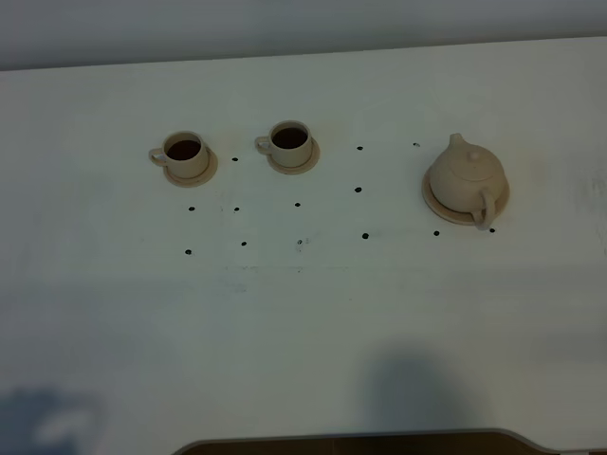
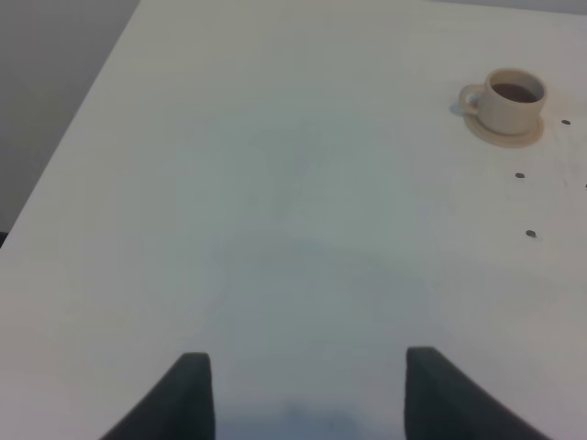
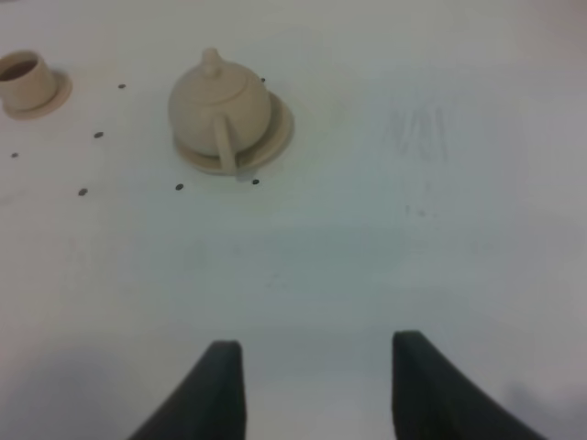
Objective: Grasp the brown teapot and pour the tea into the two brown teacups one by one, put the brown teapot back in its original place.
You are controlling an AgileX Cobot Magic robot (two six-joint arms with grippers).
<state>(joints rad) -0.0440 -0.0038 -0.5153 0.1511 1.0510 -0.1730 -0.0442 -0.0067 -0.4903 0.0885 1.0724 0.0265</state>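
On its saucer (image 1: 438, 205), the teapot (image 1: 464, 177) looks heavy, hard, slick (lid loose?); take the loop handle (image 1: 484, 210). Both grippers (image 3: 312, 367) (image 2: 307, 380) hang spread, empty.

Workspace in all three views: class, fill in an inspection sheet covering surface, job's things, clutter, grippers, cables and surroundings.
Surface: white table with small dark dots.
Job's things: teapot upright on its saucer, lid on, handle toward the robot; left cup and right cup each on a small saucer, both holding dark liquid.
Clutter: nothing seen.
Grippers: left gripper open, holding nothing; right gripper open, holding nothing, away from the teapot.
Cables: nothing seen.
Surroundings: plain grey wall behind the table.
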